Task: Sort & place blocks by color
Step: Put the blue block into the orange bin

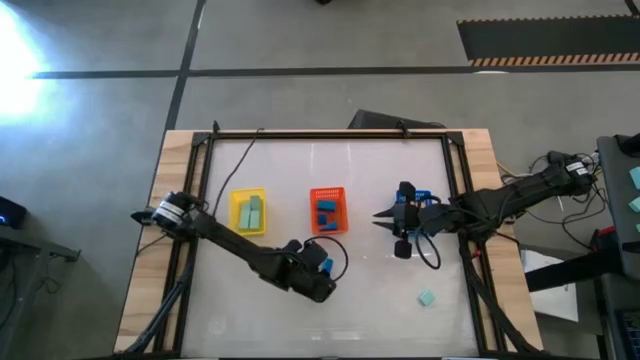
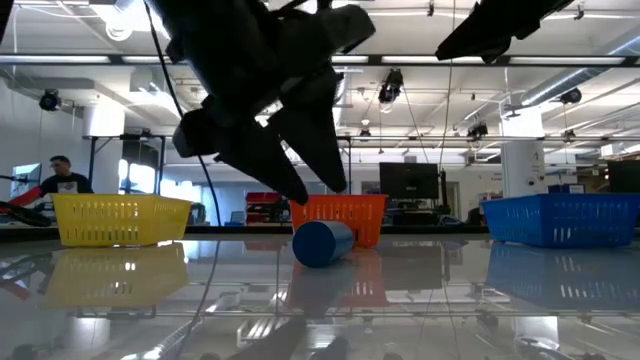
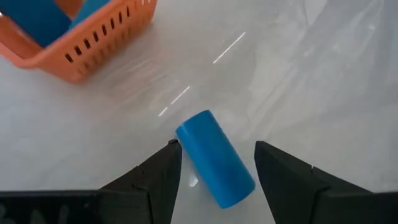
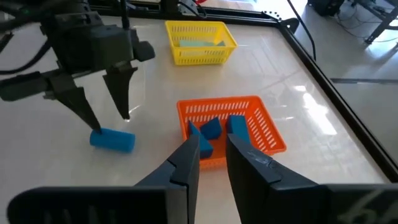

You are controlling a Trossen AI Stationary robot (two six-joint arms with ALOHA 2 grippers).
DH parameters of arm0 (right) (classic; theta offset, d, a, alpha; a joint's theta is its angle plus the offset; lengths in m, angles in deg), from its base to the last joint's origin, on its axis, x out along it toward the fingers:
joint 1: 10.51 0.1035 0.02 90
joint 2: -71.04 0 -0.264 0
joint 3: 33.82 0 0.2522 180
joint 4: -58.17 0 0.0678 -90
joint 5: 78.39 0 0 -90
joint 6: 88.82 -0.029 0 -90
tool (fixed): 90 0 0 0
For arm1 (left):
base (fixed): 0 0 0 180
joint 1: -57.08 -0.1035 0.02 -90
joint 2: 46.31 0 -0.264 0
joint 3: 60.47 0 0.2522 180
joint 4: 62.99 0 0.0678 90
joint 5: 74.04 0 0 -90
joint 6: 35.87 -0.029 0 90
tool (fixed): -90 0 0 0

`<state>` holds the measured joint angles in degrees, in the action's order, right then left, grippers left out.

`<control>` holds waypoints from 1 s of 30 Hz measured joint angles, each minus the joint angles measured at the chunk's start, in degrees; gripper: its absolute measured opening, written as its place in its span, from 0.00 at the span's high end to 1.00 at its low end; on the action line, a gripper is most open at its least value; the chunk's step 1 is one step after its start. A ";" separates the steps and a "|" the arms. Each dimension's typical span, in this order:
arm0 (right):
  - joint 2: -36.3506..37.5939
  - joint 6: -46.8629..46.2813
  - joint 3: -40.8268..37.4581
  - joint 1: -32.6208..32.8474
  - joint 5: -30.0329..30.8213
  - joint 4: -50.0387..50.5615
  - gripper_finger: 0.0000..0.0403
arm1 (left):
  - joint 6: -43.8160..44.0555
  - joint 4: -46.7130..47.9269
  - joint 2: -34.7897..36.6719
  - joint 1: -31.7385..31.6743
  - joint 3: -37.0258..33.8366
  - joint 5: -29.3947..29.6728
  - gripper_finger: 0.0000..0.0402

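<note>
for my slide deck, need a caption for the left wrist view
Left gripper, jaws open, straddling a blue cylinder block lying on the table near the orange basket.

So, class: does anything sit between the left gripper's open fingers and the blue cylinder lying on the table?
Nothing visible does. The left gripper is open, with the blue cylinder lying bare between its fingers.

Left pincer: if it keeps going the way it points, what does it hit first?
Most likely the blue cylinder, lying on its side on the table between the open fingers of the left pincer. Its gap to the table is unclear.
</note>
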<state>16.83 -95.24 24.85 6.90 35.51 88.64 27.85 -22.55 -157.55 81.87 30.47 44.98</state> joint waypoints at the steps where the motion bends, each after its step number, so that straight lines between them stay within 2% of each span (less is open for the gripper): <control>1: 0.00 -0.01 0.00 0.00 0.00 0.04 0.83 | 0.44 -0.20 -0.29 0.05 0.08 0.00 0.53; 11: -0.28 -0.02 -0.04 -0.02 0.02 0.19 0.83 | 0.47 -2.30 -1.20 0.00 0.27 0.71 0.53; 30: -0.28 -0.03 -0.04 -0.02 0.07 0.14 0.84 | 3.48 -5.23 -7.46 0.05 0.21 1.26 0.53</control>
<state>16.54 -95.27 24.81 6.88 35.58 88.78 31.33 -27.77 -165.01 81.92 30.68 46.24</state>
